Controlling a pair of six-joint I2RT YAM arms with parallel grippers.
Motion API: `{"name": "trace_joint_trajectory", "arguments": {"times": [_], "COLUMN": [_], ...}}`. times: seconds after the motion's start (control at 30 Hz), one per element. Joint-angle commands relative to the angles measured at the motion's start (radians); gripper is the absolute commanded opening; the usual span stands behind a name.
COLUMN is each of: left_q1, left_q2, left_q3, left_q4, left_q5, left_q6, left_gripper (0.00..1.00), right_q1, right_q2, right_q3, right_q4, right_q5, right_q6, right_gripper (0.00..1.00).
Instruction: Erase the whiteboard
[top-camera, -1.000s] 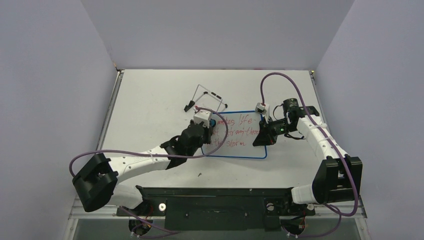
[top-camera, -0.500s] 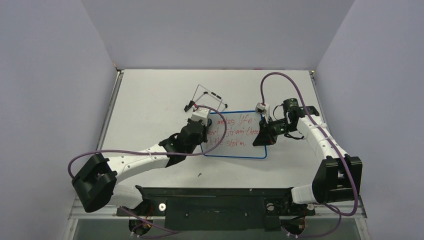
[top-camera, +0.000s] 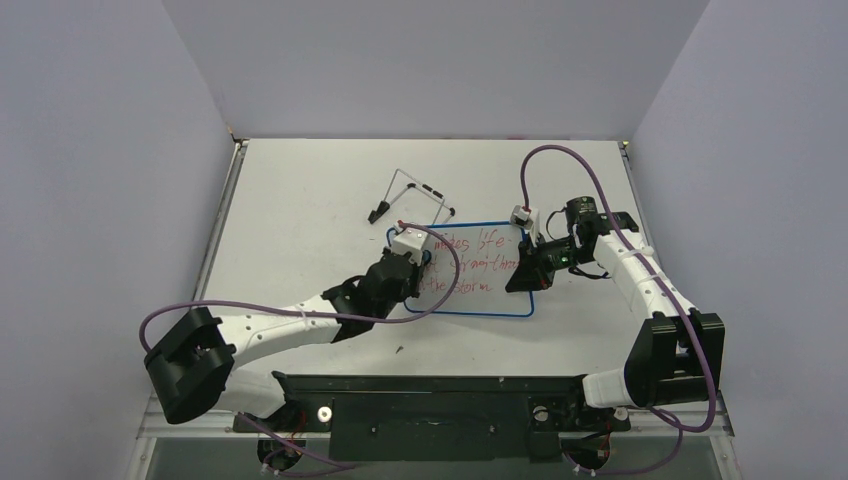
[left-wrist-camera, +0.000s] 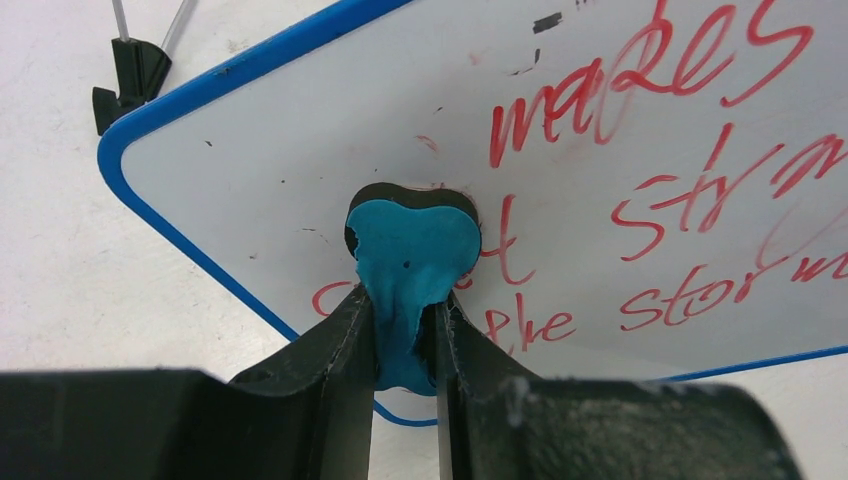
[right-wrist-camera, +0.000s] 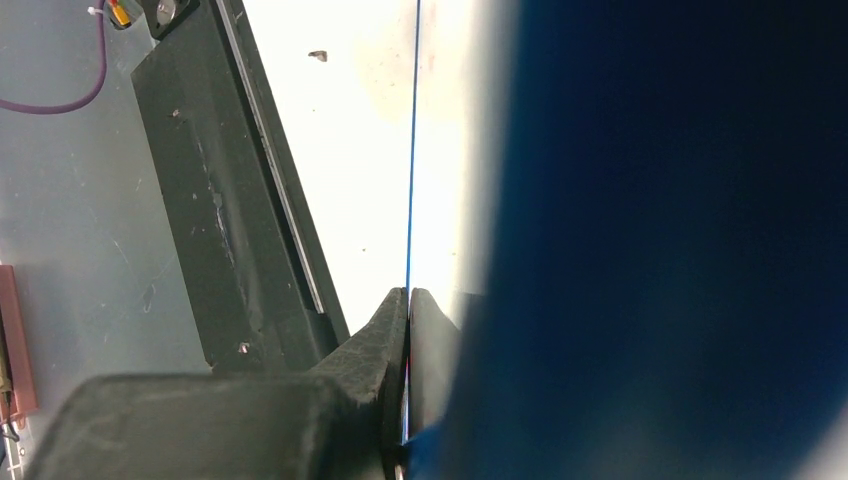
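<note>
The whiteboard (top-camera: 478, 283) is held up off the table, blue-rimmed, with three lines of red handwriting (left-wrist-camera: 640, 90). My left gripper (top-camera: 419, 263) is shut on a blue eraser (left-wrist-camera: 412, 250) whose black felt presses on the board's left part, over the start of the middle line. In the left wrist view the left gripper (left-wrist-camera: 405, 310) pinches the eraser's soft blue body. My right gripper (top-camera: 522, 272) is shut on the board's right edge. In the right wrist view the right gripper (right-wrist-camera: 408, 300) clamps the thin blue rim (right-wrist-camera: 413, 150), seen edge-on.
A grey wire stand (top-camera: 415, 195) lies detached on the table just behind the board; one of its feet (left-wrist-camera: 130, 70) shows by the board's corner. A black rail (top-camera: 430, 385) runs along the near table edge. A small dark speck (top-camera: 398, 350) lies in front of the board.
The left gripper has slid the eraser a little along the board's left end, from the top line toward the near side. The right arm and the board have not moved.
</note>
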Motion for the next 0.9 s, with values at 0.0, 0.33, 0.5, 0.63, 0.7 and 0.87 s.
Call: {"name": "trace_joint_trajectory", "arguments": {"times": [0.0,0.33,0.5,0.63,0.7,0.87], "left_q1": [0.027,0.168,0.15,0.09,0.052,0.002], "left_q2": [0.011,-0.044,-0.049,-0.029,-0.002,0.053], "left_q3": [0.042,0.041,-0.012,-0.012,0.015,0.098], "left_q4": [0.023,0.064,0.094,0.09,0.072,0.021], "left_q5": [0.011,0.174,0.185,0.128,0.088,0.018], "left_q6": [0.023,-0.002,-0.034,-0.041,-0.041,-0.011], "left_gripper": [0.0,0.0,0.0,0.0,0.0,0.0], "right_q1": [0.016,0.015,0.015,0.016,0.016,0.016], "right_q2": [-0.007,-0.009,-0.007,-0.003,-0.005,-0.007], "right_q3": [0.035,0.035,0.036,0.038,0.039,0.038], "right_q4": [-0.025,-0.024,-0.028,-0.033,-0.034,-0.033], "right_q5": [-0.033,-0.028,-0.029,-0.032,-0.031,-0.031], "right_q6": [-0.068,-0.069,-0.072,-0.077,-0.078,-0.078], "right_gripper": [0.0,0.0,0.0,0.0,0.0,0.0]}}
